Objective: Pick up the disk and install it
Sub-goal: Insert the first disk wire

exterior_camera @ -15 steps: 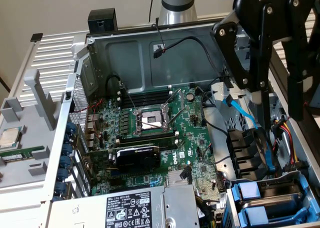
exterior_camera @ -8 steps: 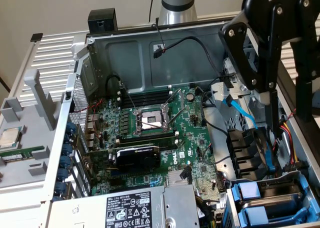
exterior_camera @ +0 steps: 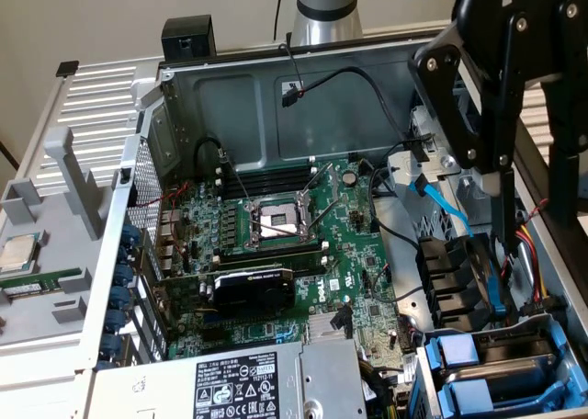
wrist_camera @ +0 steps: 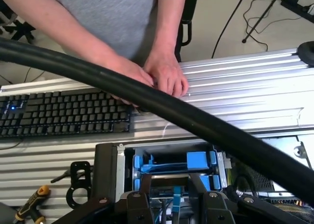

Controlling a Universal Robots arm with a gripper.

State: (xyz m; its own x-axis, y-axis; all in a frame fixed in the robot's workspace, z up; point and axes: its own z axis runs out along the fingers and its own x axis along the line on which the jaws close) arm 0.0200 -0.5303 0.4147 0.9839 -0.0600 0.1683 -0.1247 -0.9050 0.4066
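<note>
Claw (exterior_camera: 533,231) marked "ROBO", near blue drive carriers (exterior_camera: 459,353)

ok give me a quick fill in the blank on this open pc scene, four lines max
1. The keyboard near the person's hands is ___ in colour.
2. The small square CPU chip lies ___ the computer case.
3. The drive carriers in the case's corner bay are ___ plastic.
4. In the exterior view, the gripper hangs over the case's ___ side.
Missing words: black; outside; blue; right.
</note>
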